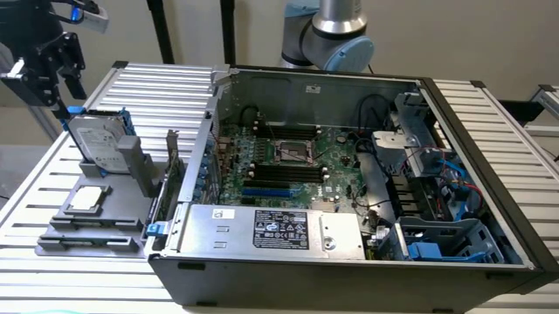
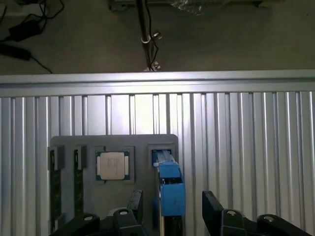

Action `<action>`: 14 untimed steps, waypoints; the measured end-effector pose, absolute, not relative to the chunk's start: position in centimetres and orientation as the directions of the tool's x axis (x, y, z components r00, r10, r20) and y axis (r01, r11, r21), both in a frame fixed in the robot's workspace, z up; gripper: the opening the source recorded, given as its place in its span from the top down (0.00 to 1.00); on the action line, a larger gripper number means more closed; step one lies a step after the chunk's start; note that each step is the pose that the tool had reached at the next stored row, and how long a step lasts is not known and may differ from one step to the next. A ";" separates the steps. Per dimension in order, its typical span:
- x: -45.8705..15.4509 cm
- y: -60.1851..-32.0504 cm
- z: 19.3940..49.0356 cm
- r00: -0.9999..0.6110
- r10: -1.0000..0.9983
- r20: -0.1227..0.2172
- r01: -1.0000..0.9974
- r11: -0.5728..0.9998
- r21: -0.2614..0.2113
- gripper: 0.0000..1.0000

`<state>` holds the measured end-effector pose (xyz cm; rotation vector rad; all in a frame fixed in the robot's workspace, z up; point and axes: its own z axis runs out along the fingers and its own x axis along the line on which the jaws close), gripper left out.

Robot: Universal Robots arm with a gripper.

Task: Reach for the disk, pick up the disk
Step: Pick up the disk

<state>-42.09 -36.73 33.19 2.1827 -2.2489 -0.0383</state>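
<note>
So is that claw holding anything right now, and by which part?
Nothing is held. The gripper is open, its fingers apart on either side of the disk, which stands on edge in its grey holder.

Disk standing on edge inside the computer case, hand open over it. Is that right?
No. The disk stands on edge in the grey holder on the table beside the computer case, not inside it; the exterior view shows this. The hand is open over it.
</note>
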 end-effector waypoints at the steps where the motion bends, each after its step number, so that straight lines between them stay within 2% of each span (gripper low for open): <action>1: -42.1 -36.7 33.0 -0.028 -1.000 -0.012 -0.999 0.028 0.023 0.40; 14: -42.1 -36.7 30.6 -0.017 -1.000 -0.012 -1.000 0.017 0.022 0.40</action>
